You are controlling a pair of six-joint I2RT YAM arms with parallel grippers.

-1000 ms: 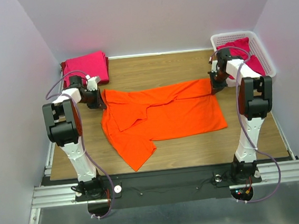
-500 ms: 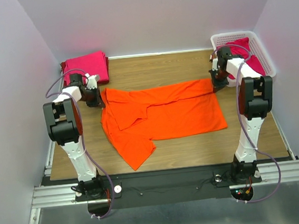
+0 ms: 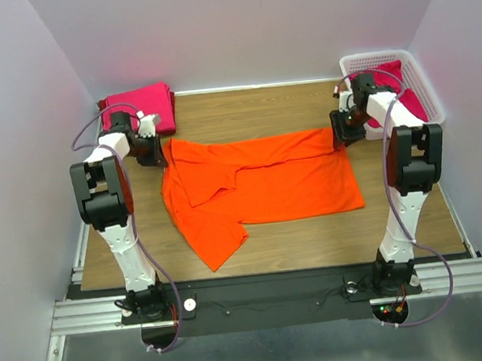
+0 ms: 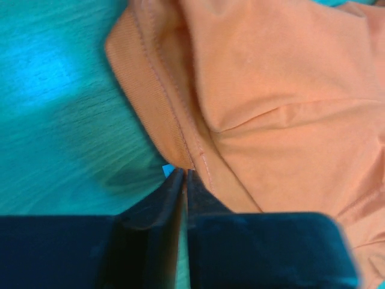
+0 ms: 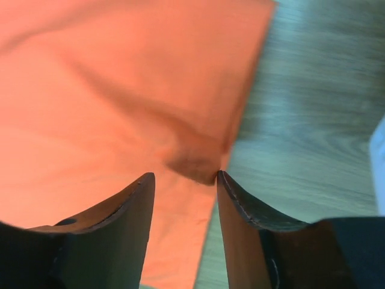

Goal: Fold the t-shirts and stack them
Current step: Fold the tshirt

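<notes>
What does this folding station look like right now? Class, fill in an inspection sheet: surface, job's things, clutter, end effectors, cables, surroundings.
Surface: brown wooden tabletop, flat.
Job's things: bright orange cloth t-shirt lying mid-table, its left part loosely folded over; folded magenta-pink t-shirt at the far left corner; more magenta-pink cloth in the white plastic lattice basket, far right.
Clutter: nothing seen.
End effectors: left end effector has its fingers almost together at the orange shirt's stitched edge, grip uncertain; right end effector is open over the shirt's far right corner.
Cables: grey-purple cables loop along both arms.
Surroundings: plain pale walls on three sides.
</notes>
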